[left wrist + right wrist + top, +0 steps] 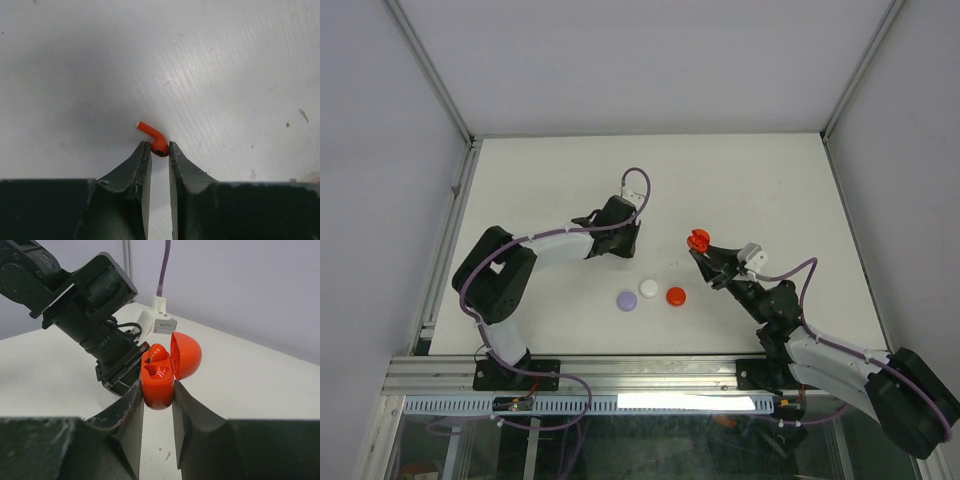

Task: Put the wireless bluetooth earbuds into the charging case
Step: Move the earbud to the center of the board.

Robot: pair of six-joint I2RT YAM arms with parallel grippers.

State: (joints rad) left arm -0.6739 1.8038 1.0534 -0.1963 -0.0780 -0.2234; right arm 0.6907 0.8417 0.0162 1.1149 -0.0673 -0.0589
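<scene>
Left tool point(159, 147) was pinched shut on a red earbud point(151, 132): bud head between the tips, stem pointing to 10 o'clock over the desk point(225, 75). Right tool point(158, 392) was clamped narrow on the open red charging case point(159, 382), lid at 2 o'clock.

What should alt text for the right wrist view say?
The right tool clamps an open red charging case, its lid swung up to the right, one red earbud apparently seated inside. Behind it, the black left arm reaches down to the white table.
</scene>
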